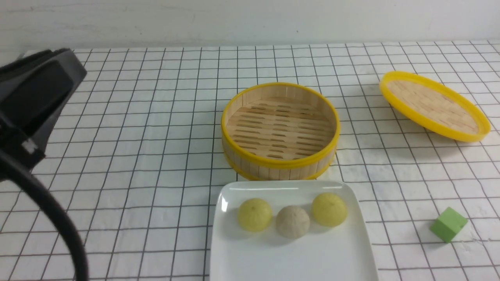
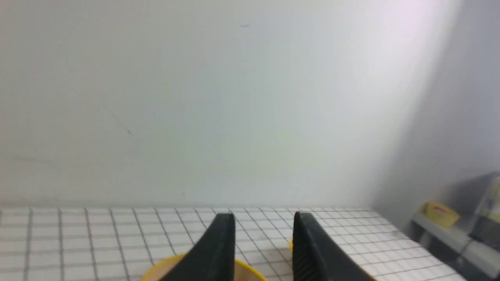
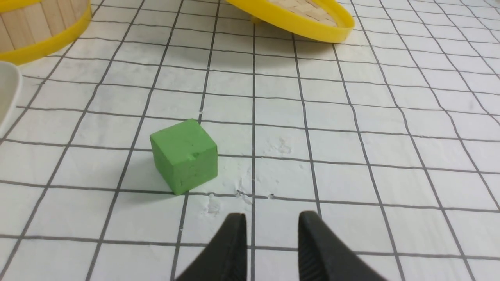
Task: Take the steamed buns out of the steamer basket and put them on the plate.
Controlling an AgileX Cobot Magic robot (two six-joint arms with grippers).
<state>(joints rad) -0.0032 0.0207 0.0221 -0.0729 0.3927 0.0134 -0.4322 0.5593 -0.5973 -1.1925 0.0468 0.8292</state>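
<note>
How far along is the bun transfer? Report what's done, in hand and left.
Done: all three steamed buns sit in a row on the plate, and the steamer basket is empty. In hand: nothing; the left claw and right claw both show a gap with nothing between. Left: no bun remains to move.

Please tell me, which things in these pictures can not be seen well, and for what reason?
- Plate: near edge cut off by the front view's bottom edge.
- Left gripper: the front view shows only its dark body; the left wrist view shows just the fingertips, apart.
- Right gripper: absent from the front view.
- Steamer basket: mostly outside the right wrist view.
- Yellow thing on the shelf: too blurred to name.
</note>
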